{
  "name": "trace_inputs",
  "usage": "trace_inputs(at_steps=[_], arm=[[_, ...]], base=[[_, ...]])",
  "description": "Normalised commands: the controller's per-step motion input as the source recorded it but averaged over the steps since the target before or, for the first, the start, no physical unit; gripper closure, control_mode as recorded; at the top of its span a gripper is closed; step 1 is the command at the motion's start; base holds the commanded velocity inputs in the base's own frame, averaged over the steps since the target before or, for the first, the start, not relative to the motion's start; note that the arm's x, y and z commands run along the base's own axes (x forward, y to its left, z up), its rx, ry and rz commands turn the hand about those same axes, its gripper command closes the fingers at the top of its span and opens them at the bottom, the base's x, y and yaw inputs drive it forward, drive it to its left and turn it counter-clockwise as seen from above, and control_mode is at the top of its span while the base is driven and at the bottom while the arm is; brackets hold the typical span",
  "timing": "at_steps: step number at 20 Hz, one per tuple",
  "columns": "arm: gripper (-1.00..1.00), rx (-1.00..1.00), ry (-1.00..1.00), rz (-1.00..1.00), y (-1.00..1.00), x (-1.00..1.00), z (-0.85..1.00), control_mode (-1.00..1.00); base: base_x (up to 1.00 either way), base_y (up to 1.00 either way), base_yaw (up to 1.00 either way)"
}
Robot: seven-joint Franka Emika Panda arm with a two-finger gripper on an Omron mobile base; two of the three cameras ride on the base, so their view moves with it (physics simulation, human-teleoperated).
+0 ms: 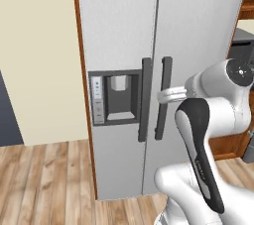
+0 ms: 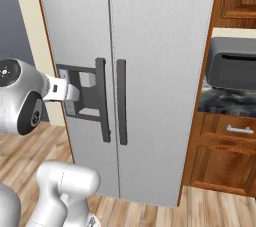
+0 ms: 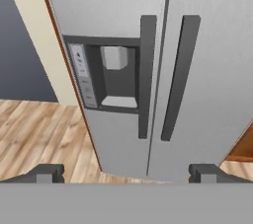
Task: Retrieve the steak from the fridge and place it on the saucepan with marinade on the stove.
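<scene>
The tall silver-grey two-door fridge is closed, so the steak, presumably inside, is hidden. The tool faces the two dark vertical bar handles, fingers spread wide, holding nothing. Risk: slipping between the bars, or grabbing the wrong door.

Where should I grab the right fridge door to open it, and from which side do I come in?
Take the right door's dark vertical bar handle near its middle, coming straight in from the front. It is a long upright bar, so probably turn the open gripper until its fingers straddle it sideways. Both doors of the fridge are shut, and the gripper is apart from the handles.
</scene>
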Motion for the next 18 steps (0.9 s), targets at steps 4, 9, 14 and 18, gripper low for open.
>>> trace_inputs(at_steps=[4, 9, 14, 18], arm=[[-1.00, 0.00, -0.07, -0.01, 0.00, 0.37, 0.00, -1.00], [-1.00, 0.00, -0.08, 0.00, 0.00, 0.37, -0.16, -1.00], [-1.00, 0.00, -0.01, -0.01, -0.04, 0.32, -0.25, -1.00], [-1.00, 0.00, 0.00, -0.02, -0.05, 0.35, -0.19, -1.00]], base=[[0.00, 0.00, 0.00], [0.00, 0.00, 0.00], [0.00, 0.00, 0.00], [0.00, 0.00, 0.00]])
